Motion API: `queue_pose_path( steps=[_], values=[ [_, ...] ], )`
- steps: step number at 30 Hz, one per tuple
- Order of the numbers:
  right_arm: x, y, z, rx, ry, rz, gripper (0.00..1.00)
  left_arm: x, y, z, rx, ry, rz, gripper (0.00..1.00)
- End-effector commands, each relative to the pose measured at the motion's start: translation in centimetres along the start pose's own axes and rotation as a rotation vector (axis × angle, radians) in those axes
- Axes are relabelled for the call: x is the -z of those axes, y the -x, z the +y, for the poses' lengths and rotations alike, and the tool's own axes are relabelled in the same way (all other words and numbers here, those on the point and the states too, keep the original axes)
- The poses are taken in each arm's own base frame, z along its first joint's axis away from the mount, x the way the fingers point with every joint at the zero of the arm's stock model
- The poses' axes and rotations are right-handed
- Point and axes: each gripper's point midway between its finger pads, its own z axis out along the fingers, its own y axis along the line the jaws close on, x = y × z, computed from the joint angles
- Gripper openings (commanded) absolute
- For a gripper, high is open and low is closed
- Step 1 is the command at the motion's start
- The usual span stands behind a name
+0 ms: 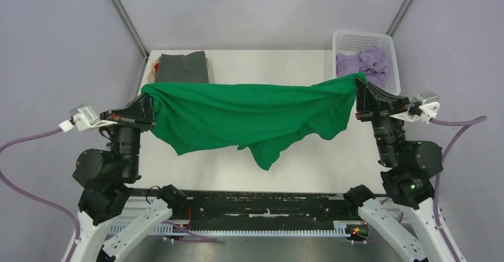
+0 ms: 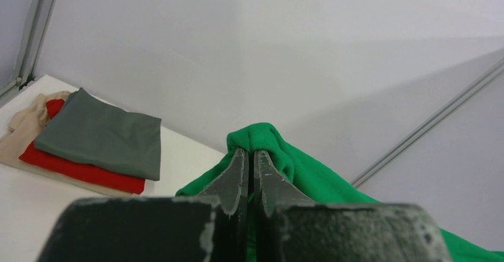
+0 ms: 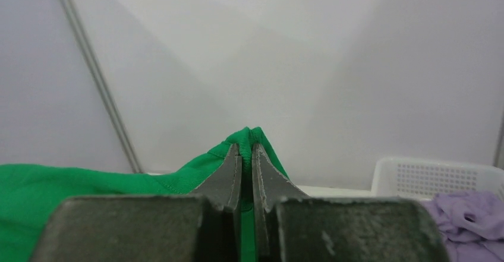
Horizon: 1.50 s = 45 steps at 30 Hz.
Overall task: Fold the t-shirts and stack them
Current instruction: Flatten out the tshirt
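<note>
I see the green t-shirt [image 1: 249, 116] stretched across the middle of the top view, over the white table [image 1: 267, 63]. My left gripper [image 1: 147, 103] is pinched tight on its left end, and my right gripper [image 1: 360, 91] is pinched tight on its right end. The cloth sags down in the middle. In the upper left, a dark grey t-shirt [image 1: 184, 67] lies folded on a red t-shirt [image 2: 77, 170], with a tan t-shirt [image 2: 24, 125] under them. In the upper right, a lilac t-shirt [image 1: 364, 65] sits crumpled in a white basket [image 1: 362, 38].
</note>
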Motion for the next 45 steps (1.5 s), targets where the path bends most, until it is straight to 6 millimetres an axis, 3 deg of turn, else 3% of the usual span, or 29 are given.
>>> queue_pose_path(
  steps=[1,5,7,9,12,14,16,17,20,21,22,23,24,25,28,31,35,37,41,45],
  values=[
    [-0.9,-4.8,-3.3,0.073,-0.173,0.123,0.0,-2.4,-5.3,0.7,-0.056,0.076,0.123,0.02],
    [-0.9,-11.8,-6.6,0.15,-0.338,0.285,0.0,-4.3,-11.7,5.5,-0.215,0.346,0.233,0.02],
    [-0.3,-16.4,-8.3,0.193,-0.42,0.391,0.0,-4.9,-15.2,8.2,-0.315,0.476,0.281,0.02],
    [0.8,-22.4,-9.9,0.255,-0.486,0.522,0.0,-5.4,-19.5,10.9,-0.408,0.573,0.36,0.02],
    [2.3,-29.6,-12.4,0.315,-0.551,0.65,0.05,-6.7,-26.4,14.3,-0.47,0.601,0.546,0.02],
    [1.9,-33.7,-13.8,0.301,-0.552,0.742,0.05,-8.2,-29.5,16.8,-0.456,0.641,0.631,0.02],
    [1.1,-37.1,-15.2,0.269,-0.563,0.823,0.12,-10.2,-30.9,18.3,-0.473,0.677,0.662,0.02],
    [0.4,-37.6,-15.8,0.262,-0.573,0.835,0.28,-11.4,-31.0,18.3,-0.484,0.682,0.659,0.02],
    [-0.5,-38.9,-16.1,0.264,-0.568,0.859,0.43,-14.3,-32.1,18.1,-0.508,0.65,0.677,0.12],
    [-0.8,-39.1,-15.9,0.259,-0.551,0.859,0.51,-14.8,-32.6,18.0,-0.511,0.638,0.69,0.21],
    [-0.8,-39.0,-15.9,0.259,-0.551,0.859,0.61,-15.3,-32.8,17.8,-0.51,0.63,0.7,0.39],
    [-0.9,-38.6,-15.9,0.261,-0.558,0.853,0.72,-15.3,-33.0,17.8,-0.516,0.631,0.717,0.85],
    [-0.7,-38.2,-16.1,0.268,-0.572,0.851,0.82,-15.5,-32.8,17.7,-0.519,0.635,0.722,0.99],
    [-0.5,-37.5,-16.3,0.276,-0.591,0.84,0.97,-15.4,-32.5,17.6,-0.521,0.641,0.726,1.0],
    [0.7,-34.8,-17.2,0.292,-0.68,0.801,0.98,-14.9,-30.7,16.5,-0.502,0.636,0.714,1.0],
    [2.6,-32.8,-17.3,0.27,-0.745,0.8,0.98,-13.0,-28.6,14.8,-0.432,0.595,0.711,1.0],
    [6.4,-32.3,-17.1,0.217,-0.789,0.821,0.98,-7.7,-28.0,13.1,-0.274,0.518,0.77,1.0],
    [8.3,-32.5,-17.2,0.205,-0.807,0.831,0.98,-4.2,-28.6,13.3,-0.221,0.485,0.82,1.0],
    [10.1,-33.7,-16.1,0.136,-0.762,0.864,0.98,1.9,-29.5,15.9,-0.214,0.562,0.941,1.0],
    [10.7,-34.2,-15.7,0.121,-0.748,0.9,0.98,6.2,-31.9,17.8,-0.174,0.63,1.053,1.0]
  ],
)
